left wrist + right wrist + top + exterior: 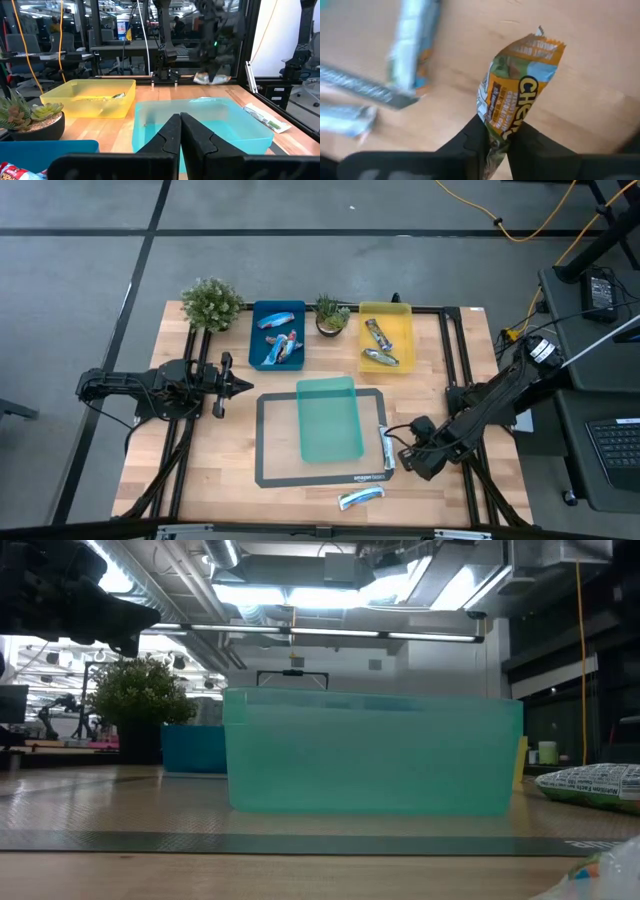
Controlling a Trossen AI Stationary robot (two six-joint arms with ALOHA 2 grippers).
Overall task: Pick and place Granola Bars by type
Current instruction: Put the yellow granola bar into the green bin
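Note:
My right gripper (410, 448) hovers over the table's right side, beside the mat's right edge, shut on a granola bar (517, 95) in an orange, blue and green wrapper. The same bar (212, 77) shows far off in the left wrist view. A silvery-white-teal bar (386, 445) lies flat across the mat's right edge. Another silvery bar (360, 498) lies near the table's near edge. The blue tray (258, 330) and the yellow tray (404, 315) hold several bars. My left gripper (240, 387) waits shut at the table's left side. My right gripper pinches the orange-wrapped bar near its middle between its two fingers (470, 145). The fingers point down across the bar, and it sticks out on both sides of the fingertips. In the left wrist view the bar is lifted clear of the table.
An empty teal tray (305, 440) stands on the dark-rimmed mat (262, 450) at the table's middle. Two small potted plants (212, 304) (331, 314) stand at the far edge, beside the blue and yellow trays.

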